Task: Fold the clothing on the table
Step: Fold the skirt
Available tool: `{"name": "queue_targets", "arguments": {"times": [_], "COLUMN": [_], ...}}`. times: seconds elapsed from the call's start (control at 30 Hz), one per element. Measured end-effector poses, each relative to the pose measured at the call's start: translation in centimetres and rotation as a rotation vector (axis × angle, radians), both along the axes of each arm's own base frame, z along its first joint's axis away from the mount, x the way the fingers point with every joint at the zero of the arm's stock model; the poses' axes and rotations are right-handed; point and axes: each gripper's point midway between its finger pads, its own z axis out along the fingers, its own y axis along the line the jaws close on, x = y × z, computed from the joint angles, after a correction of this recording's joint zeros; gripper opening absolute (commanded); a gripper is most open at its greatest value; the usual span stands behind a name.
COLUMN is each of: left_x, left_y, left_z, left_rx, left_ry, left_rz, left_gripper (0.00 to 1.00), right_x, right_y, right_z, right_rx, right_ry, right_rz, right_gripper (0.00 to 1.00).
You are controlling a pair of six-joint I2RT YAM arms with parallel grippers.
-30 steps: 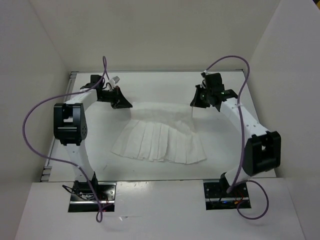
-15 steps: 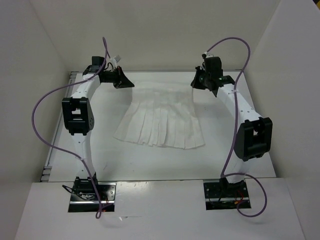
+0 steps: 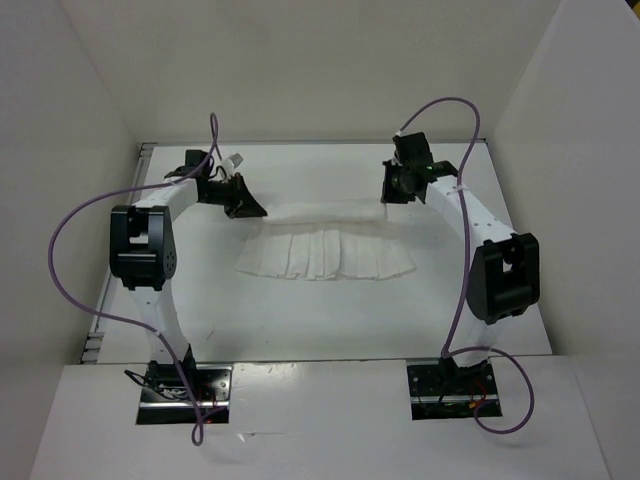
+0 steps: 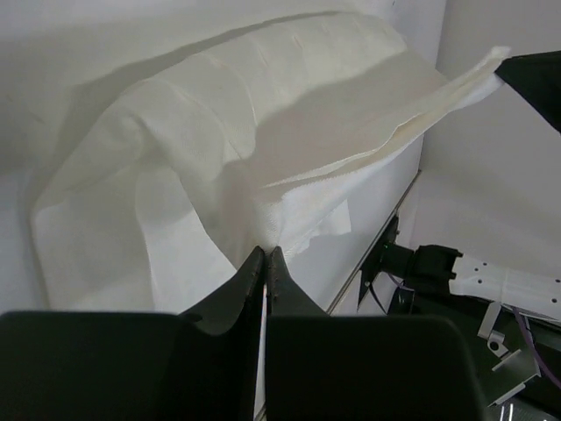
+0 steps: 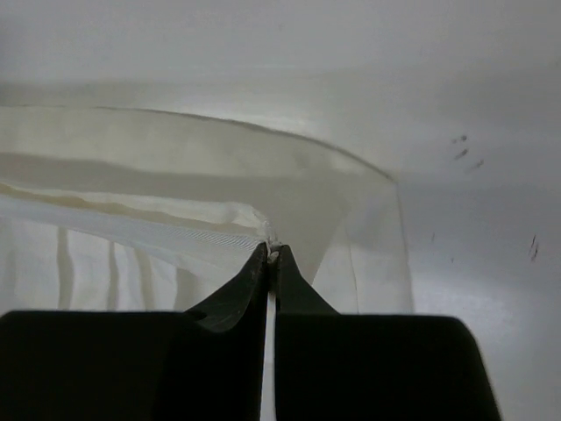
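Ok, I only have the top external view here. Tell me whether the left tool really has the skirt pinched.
Observer: Yes. In the left wrist view the left tool is shut, with an edge of the skirt caught between its tips.
Operator: Now check the right one.
Observer: The right tool is shut too, gripping a stitched edge of the fabric right at its tips.
Operator: Report anything on the table near it.
Observer: The right wrist view shows a few small dark marks on the table, to the right of the cloth.
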Motion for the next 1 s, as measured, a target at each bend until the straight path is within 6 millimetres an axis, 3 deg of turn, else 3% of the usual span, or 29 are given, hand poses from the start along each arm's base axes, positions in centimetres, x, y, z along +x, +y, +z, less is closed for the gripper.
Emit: {"name": "queue_targets", "arguments": {"times": [0.2,0.33,0.53,0.57,0.63,0.67,0.8,0.83,0.87,1.0], "left_x": [-3.5,-5.2,-9.8,-10.8,-13.2,-14.6,-18.7,-19.5,-20.0,-20.9], "left_y": [-1.0,-1.6,-3.2,-3.5,-4.2,-4.5,-4.9,-4.8,-4.7,-4.5], "left_z": [0.7,-0.7,-2.0,-1.9,-1.2,-0.7,1.6,2.5,3.3,6.5], "left_rx": [0.039,0.063,0.132,0.141,0.151,0.158,0.173,0.173,0.171,0.158], "left_ry": [-0.008,0.032,0.084,0.082,0.089,0.087,0.081,0.073,0.059,-0.018], "left_rz": [-0.015,-0.029,-0.092,-0.111,-0.147,-0.166,-0.217,-0.219,-0.218,-0.208], "left_gripper": [0.00,0.00,0.01,0.08,0.26,0.48,0.56,0.67,0.70,0.68], "right_x": [-4.0,-6.1,-8.5,-9.0,-10.0,-10.6,-13.1,-13.6,-13.8,-13.6], "right_y": [-1.2,-1.4,-2.1,-2.2,-2.7,-3.0,-4.2,-4.5,-4.6,-4.9], "right_z": [-3.2,-4.4,-5.9,-6.3,-7.2,-7.6,-8.5,-8.3,-7.9,-5.2], "right_rx": [-0.049,-0.099,-0.202,-0.216,-0.245,-0.261,-0.311,-0.318,-0.320,-0.302], "right_ry": [0.155,0.234,0.327,0.346,0.396,0.424,0.519,0.530,0.530,0.472], "right_rz": [-0.034,-0.061,-0.119,-0.130,-0.155,-0.166,-0.214,-0.228,-0.240,-0.276], "right_gripper": [0.00,0.00,0.04,0.23,0.28,0.36,0.36,0.38,0.38,0.38]}}
